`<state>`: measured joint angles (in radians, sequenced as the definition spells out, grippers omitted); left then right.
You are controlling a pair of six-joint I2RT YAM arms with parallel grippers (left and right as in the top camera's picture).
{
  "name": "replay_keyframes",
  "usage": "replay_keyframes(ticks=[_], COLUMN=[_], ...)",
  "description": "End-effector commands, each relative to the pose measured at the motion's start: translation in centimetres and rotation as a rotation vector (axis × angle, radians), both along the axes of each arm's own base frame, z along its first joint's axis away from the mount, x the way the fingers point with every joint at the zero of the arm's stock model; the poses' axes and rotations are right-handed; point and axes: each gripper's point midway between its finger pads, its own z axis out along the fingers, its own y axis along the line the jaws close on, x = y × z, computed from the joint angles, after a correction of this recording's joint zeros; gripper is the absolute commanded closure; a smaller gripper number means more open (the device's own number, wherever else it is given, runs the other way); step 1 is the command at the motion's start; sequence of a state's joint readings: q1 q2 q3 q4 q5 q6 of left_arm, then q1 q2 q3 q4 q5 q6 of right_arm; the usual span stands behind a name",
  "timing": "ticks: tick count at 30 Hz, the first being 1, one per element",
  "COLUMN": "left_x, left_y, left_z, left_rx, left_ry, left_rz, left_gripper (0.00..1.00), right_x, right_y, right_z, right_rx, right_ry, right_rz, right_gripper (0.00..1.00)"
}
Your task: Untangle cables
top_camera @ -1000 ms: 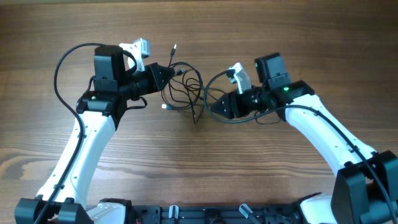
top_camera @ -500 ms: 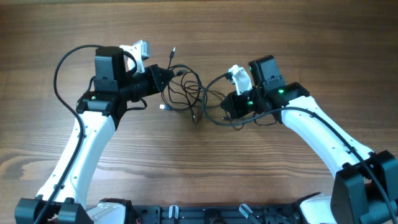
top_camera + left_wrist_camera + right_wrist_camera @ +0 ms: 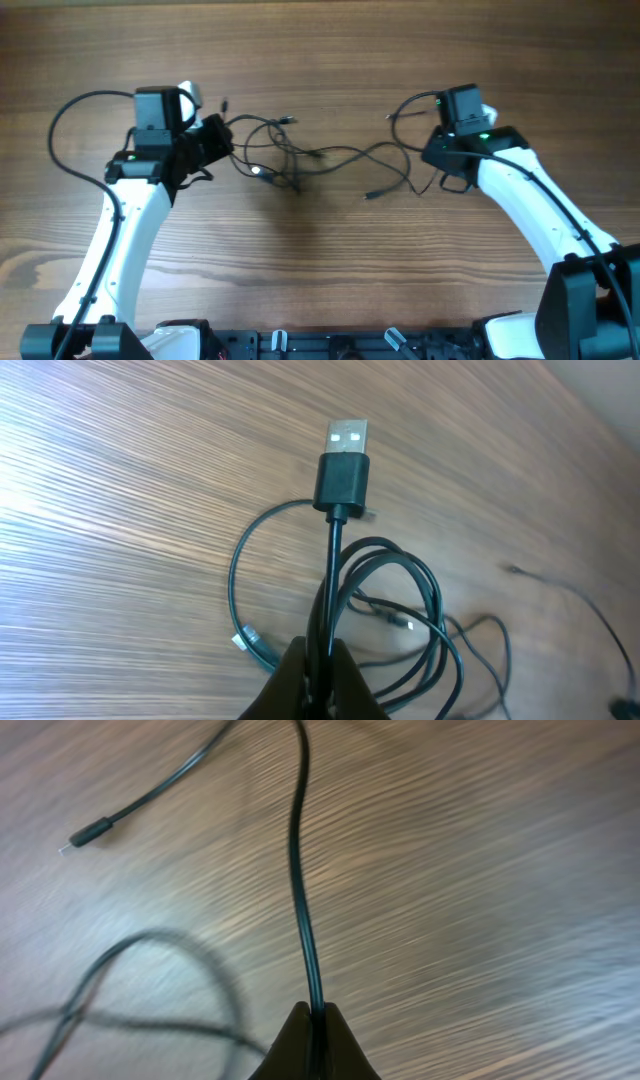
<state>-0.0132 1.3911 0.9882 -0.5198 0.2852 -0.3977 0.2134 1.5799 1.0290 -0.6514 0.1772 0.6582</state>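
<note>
The step in hand looks like the spreading-out pull: each arm grips one line of the cables (image 3: 300,160) and the two arms stand well apart, one toward the left edge of the counter (image 3: 320,290) and one toward the right edge.

The left gripper (image 3: 322,652) has its jaws closed narrow on a black cable just behind its USB-A plug (image 3: 343,456), which sticks out past the fingertips. Several loops of the same bundle crowd around that held line, and a small pale connector (image 3: 252,643) lies on the wood beside them.

The right gripper (image 3: 315,1016) is pinched on a single black strand (image 3: 300,890) that runs out from the fingertips and curves off across the wood. A small plug end (image 3: 84,834) lies free to one side. This view is blurred, so finer detail is not clear.

From overhead, the knot (image 3: 285,165) sits nearer the far edge than the near one, left of the middle and close to the left gripper. A long, loose run of wire stretches from it toward the right arm.

The job seems partly done: the right side is drawn out into open curves, but the loops by the left gripper are not yet separated. The next move likely calls for working the USB-A plug back out through those loops, not for a harder pull, which could cinch the knot tighter.
</note>
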Motion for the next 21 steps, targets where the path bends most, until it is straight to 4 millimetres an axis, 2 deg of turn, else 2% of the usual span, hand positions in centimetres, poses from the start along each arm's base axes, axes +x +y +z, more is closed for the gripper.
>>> replay_keyframes(ticks=[1, 8, 10, 13, 14, 16, 18, 21], left_x=[0.6, 1.6, 1.9, 2.1, 2.0, 1.7, 1.4, 1.0], left_y=[2.9, 3.4, 2.8, 0.3, -1.3, -2.3, -2.9, -3.6], left_z=[0.1, 0.9, 1.4, 2.7, 3.6, 4.3, 4.5, 4.6], left_rx=[0.050, 0.045, 0.015, -0.101, -0.174, -0.226, -0.258, -0.281], left_ry=[-0.013, -0.064, -0.087, -0.131, -0.158, -0.171, -0.166, -0.160], left_rz=[0.065, 0.077, 0.052, -0.048, -0.116, -0.164, -0.191, -0.217], left_gripper=[0.96, 0.96, 0.96, 0.96, 0.96, 0.96, 0.96, 0.96], right_x=[-0.4, -0.6, -0.7, 0.2, 1.7, 3.2, 4.0, 3.9], right_y=[-3.4, -5.5, -6.0, -5.7, -3.7, -0.3, 3.7, 7.4], right_z=[0.2, 0.1, 0.1, 0.3, 0.7, 1.7, 3.3, 5.4], right_rx=[-0.036, -0.024, -0.025, 0.005, 0.073, 0.194, 0.340, 0.492], right_ry=[-0.004, 0.002, 0.001, -0.026, -0.066, -0.127, -0.204, -0.275], right_rz=[-0.143, -0.241, -0.257, -0.230, -0.080, 0.123, 0.351, 0.526], right_gripper=[0.96, 0.96, 0.96, 0.96, 0.91, 0.71, 0.56, 0.50])
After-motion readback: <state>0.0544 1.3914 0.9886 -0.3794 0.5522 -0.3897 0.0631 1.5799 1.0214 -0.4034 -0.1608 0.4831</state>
